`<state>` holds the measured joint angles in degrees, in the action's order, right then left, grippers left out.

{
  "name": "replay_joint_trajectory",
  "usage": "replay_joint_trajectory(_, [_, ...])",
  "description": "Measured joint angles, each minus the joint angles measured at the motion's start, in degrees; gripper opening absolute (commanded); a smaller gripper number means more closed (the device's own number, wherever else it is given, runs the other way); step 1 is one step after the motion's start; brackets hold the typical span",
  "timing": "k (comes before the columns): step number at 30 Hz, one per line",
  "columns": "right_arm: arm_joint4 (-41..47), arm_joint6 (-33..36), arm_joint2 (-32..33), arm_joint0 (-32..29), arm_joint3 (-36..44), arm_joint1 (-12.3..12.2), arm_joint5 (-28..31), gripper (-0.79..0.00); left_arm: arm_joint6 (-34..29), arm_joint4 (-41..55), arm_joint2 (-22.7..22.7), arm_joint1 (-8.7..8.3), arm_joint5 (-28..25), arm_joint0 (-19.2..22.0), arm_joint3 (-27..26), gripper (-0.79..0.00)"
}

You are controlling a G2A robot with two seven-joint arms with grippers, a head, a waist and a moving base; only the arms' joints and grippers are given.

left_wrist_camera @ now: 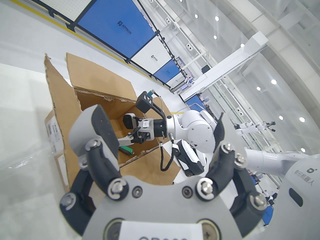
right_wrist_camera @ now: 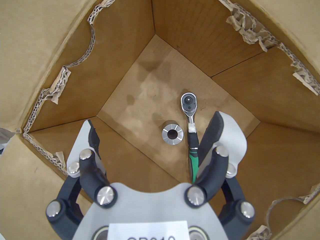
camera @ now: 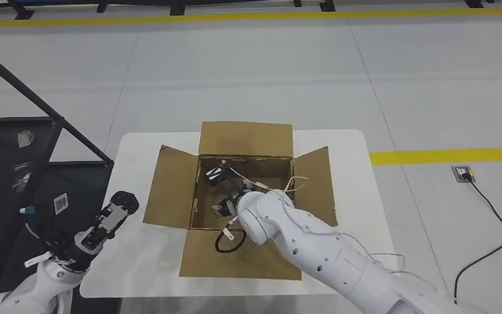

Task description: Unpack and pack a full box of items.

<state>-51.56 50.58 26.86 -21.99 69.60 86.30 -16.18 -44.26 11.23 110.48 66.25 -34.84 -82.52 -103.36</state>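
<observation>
Right gripper (right_wrist_camera: pixel 155 119), jaws spread, inside brown cardboard box (right_wrist_camera: pixel 120 58) above green-handled steel ratchet wrench (right_wrist_camera: pixel 189 106) and silver cylindrical socket (right_wrist_camera: pixel 172 134); left gripper (left_wrist_camera: pixel 160 116) spread, empty, beside box.

Left pincer (left_wrist_camera: pixel 160 123) spread wide, beside open cardboard box (left_wrist_camera: pixel 100 81); right pincer (left_wrist_camera: pixel 127 132) inside box, above green-handled tool (left_wrist_camera: pixel 126 150).

Top view: from above, looking down on the desk (camera: pixel 345 157) and open box (camera: pixel 245 137). Left wrist view: low beside the box, facing across and upward; right wrist view: close, looking down inside it. All three share the box.
</observation>
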Motion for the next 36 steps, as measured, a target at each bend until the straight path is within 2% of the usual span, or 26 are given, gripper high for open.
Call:
replay_joint_trajectory(4, [-1.62,4.04,-1.38,1.55,-4.29,2.45,-7.03,0.000,1.21,-1.19,-1.09,-0.12,1.23,-0.30,-1.22,0.000])
replay_joint_trajectory(6, [-0.65,5.29,-2.15,2.76,-7.43,4.02,-8.52,0.000,1.35,-1.12,-1.15,-0.21,1.45,-0.36,-1.28,0.000])
replay_joint_trajectory(12, [4.86,9.85,-4.03,7.23,-21.50,9.49,-4.15,0.000,1.61,0.21,-1.34,-0.51,1.68,-0.73,-1.13,0.000])
replay_joint_trajectory(19, [11.89,6.62,-3.86,10.00,-37.59,15.49,2.22,0.000,1.47,0.37,-1.74,-0.89,1.74,-0.92,-0.90,0.000])
replay_joint_trajectory(20, [12.24,6.23,-3.93,10.21,-38.97,16.13,2.77,-0.160,1.46,0.31,-1.75,-0.95,1.79,-0.95,-0.92,0.000])
replay_joint_trajectory(21, [12.47,5.89,-4.02,10.41,-40.19,16.72,3.26,-0.486,1.45,0.25,-1.76,-1.00,1.81,-0.96,-0.95,0.000])
replay_joint_trajectory(22, [12.67,5.55,-4.12,10.67,-41.69,17.45,3.74,-0.557,1.46,0.18,-1.78,-1.06,1.85,-0.98,-0.96,0.000])
replay_joint_trajectory(24, [12.65,5.27,-4.33,11.06,-43.69,18.47,3.88,-0.785,1.50,0.16,-1.85,-1.15,1.95,-1.02,-0.99,0.000])
replay_joint_trajectory(31, [12.34,4.38,-4.56,11.93,-48.95,21.49,4.76,-0.785,1.91,-0.14,-2.32,-1.50,2.39,-0.80,-1.21,0.000])
replay_joint_trajectory(36, [12.87,3.20,-3.84,12.52,-51.37,22.52,6.33,-0.785,2.28,-0.28,-2.60,-1.70,2.68,-0.81,-1.25,0.000])
